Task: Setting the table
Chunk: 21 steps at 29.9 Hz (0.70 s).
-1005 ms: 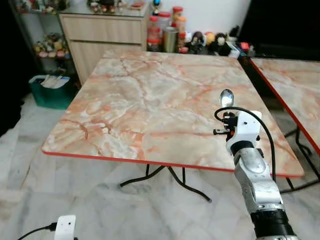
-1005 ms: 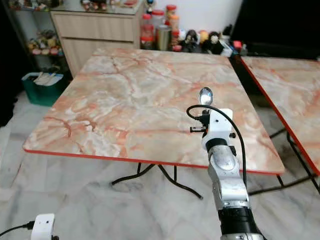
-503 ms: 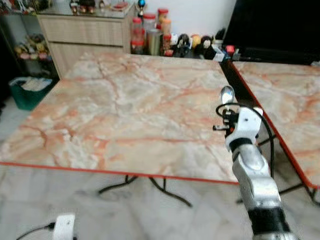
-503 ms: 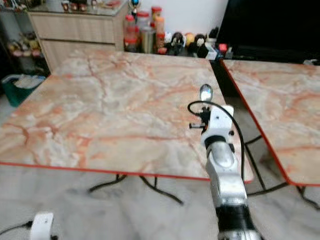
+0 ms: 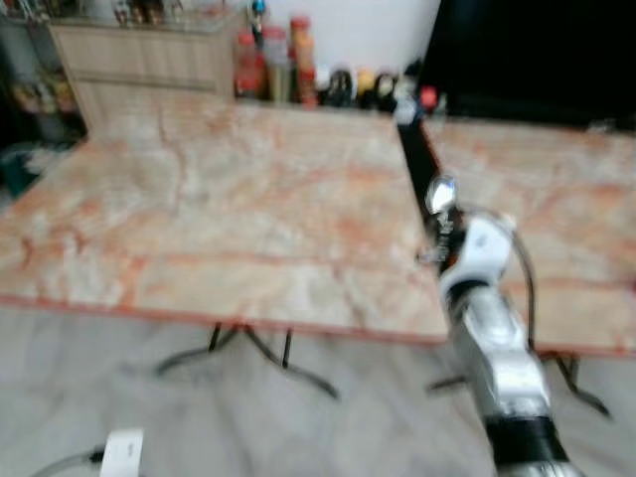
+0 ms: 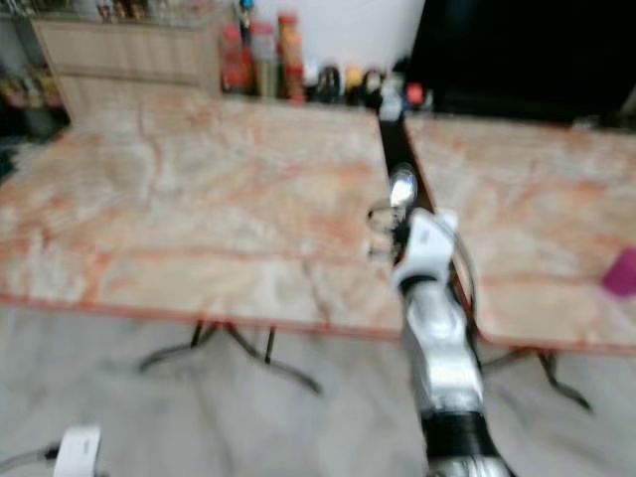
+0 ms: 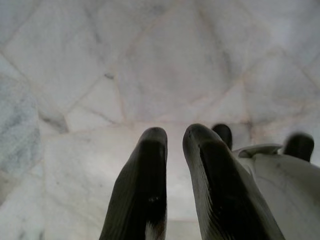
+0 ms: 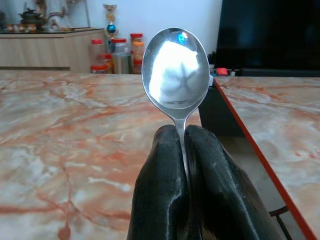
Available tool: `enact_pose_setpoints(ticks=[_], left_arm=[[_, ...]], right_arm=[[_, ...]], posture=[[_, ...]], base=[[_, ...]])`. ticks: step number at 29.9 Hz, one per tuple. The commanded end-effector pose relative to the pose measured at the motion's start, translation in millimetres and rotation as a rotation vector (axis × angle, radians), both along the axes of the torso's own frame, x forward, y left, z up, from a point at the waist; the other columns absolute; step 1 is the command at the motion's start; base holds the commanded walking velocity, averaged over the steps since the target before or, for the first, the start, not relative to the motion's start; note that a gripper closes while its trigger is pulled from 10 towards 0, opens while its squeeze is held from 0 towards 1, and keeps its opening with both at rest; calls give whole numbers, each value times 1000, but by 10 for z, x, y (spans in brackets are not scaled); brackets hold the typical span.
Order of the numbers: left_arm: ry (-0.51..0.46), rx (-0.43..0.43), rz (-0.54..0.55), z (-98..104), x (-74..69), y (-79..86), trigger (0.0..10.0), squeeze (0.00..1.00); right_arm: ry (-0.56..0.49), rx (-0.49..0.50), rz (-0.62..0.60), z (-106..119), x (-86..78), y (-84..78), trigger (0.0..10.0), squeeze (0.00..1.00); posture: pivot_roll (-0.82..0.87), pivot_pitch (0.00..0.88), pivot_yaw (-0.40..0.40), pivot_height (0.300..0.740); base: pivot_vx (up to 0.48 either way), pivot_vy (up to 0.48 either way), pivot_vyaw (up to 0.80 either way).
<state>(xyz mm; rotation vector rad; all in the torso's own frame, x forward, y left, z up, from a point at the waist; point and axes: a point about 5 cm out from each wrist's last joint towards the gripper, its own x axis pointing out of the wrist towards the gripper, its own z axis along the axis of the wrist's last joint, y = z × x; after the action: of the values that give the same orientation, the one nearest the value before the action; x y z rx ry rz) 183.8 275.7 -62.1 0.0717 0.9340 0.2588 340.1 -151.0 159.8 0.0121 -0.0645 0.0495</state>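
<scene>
A silver right arm reaches up over the near edge of a marble-patterned table [image 6: 179, 199], its right gripper [image 6: 396, 219] holding a spoon [image 6: 401, 186] upright, the whole scene blurred. A second, matching table [image 6: 527, 229] stands just beside it, a pink object [image 6: 621, 272] at its edge. Jars [image 6: 258, 55] line the far wall.

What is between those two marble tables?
A dark, narrow gap runs between the left table and the right table, seen in the eye views. The right tool holds its spoon before it.
</scene>
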Motion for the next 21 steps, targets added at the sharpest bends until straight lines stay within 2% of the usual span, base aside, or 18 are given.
enact_pose_setpoints(ticks=[1,9,14,16,19,21], left_arm=[[10,8,-12,-7,-4,-9,10000,0],[14,12,-17,-9,-11,-6,10000,0],[15,13,-22,-11,-14,-7,10000,0],[15,14,-23,-11,-16,-6,10000,0],[15,16,-24,-11,-18,-5,10000,0],[15,15,-24,-11,-18,-5,10000,0]], right_arm=[[-17,-4,-21,50,4,-76,10000,0],[-11,-13,-9,29,-9,-45,10000,0],[-24,-37,15,37,-20,-6,10000,0],[-40,-58,15,56,-25,-3,10000,0],[-41,-39,9,62,-24,-10,10000,0],[-33,-3,-2,56,-20,-25,10000,0]], posture=[[-1,99,-52,740],[-1,89,-48,740],[-3,82,-47,740],[-3,80,-46,740],[-3,77,-45,740],[-3,77,-45,740]], base=[[0,-394,0],[0,-382,0],[249,-365,0],[255,-360,556],[257,-361,781],[259,-360,0]])
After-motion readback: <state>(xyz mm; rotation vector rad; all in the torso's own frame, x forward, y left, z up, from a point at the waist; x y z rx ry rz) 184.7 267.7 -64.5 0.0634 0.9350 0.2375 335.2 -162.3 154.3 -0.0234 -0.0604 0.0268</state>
